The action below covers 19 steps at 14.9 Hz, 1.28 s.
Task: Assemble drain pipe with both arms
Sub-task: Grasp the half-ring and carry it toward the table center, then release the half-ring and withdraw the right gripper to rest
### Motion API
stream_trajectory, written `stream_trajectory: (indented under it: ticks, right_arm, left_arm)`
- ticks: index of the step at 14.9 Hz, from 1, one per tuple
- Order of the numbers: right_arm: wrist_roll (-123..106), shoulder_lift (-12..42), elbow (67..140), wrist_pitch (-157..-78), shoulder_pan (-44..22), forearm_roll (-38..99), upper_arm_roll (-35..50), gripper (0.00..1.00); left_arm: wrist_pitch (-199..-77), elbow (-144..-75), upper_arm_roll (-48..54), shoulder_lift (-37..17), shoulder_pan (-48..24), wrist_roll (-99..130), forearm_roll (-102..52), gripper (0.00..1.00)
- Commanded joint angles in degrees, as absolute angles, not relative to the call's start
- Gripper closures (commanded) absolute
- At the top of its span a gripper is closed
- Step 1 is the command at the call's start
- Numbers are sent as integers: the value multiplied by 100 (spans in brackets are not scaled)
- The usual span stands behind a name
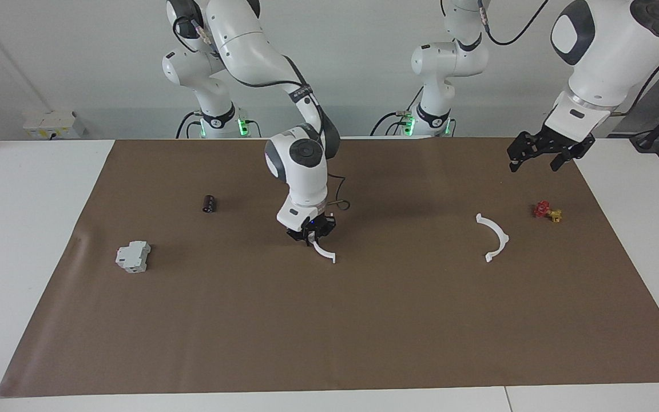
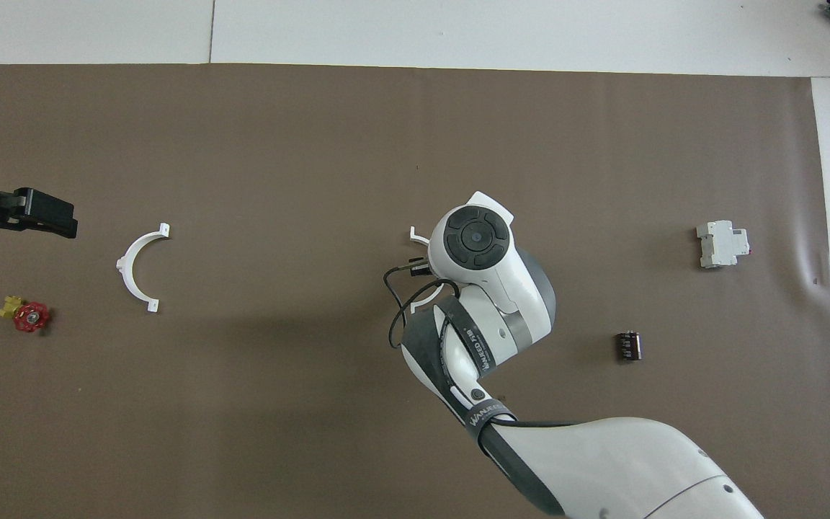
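The drain pipe lies in two thin white half-ring arcs. One arc (image 1: 326, 253) is at the middle of the brown mat (image 1: 329, 320). My right gripper (image 1: 313, 238) is down at the mat, shut on this arc's middle. In the overhead view the right wrist hides most of it and only the arc's ends (image 2: 416, 235) show. The other arc (image 1: 499, 237) (image 2: 131, 270) lies free on the mat toward the left arm's end. My left gripper (image 1: 537, 161) (image 2: 55, 215) hangs open and empty, raised beside that arc, and waits.
A red and yellow valve (image 1: 546, 210) (image 2: 28, 316) lies near the free arc. A grey-white boxy block (image 1: 133, 257) (image 2: 723, 244) and a small black cylinder (image 1: 209, 203) (image 2: 629, 345) lie toward the right arm's end.
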<state>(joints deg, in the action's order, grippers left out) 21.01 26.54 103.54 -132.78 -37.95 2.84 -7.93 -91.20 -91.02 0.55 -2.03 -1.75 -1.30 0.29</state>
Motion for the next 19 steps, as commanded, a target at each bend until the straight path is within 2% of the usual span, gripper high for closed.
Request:
stream_trajectory:
  ticks: [1,2,3,4,7,11,19]
  right_arm:
    - [2303,2610,10450,-13421,-3814,105,-791,100]
    - [2294,2610,10450,-13438,-3814,105,-800,100]
    - [2294,2610,10459,-13438,-3814,105,-791,90]
    - [2320,2602,10476,-13438,-3814,105,-791,1]
    - [2381,2506,10389,-13333,-3876,123,-800,0]
    - [2540,1979,10275,-12982,-3718,141,-861,0]
    - [2347,696,10134,-11832,-2261,105,-879,0]
  left_arm:
    - [-9237,-9290,9,-44,-202,-176,-53,0]
    - [-9246,-9290,9,-44,-202,-176,-53,0]
    - [-9255,-9290,17,-44,-202,-176,-53,0]
    - [-9264,-9290,18,-44,-202,-176,-53,0]
    - [-9255,-9290,9,-44,-202,-176,-53,0]
    - [-9264,-9290,17,-44,-202,-176,-53,0]
    - [-9272,-9325,9,-35,-193,-176,-53,0]
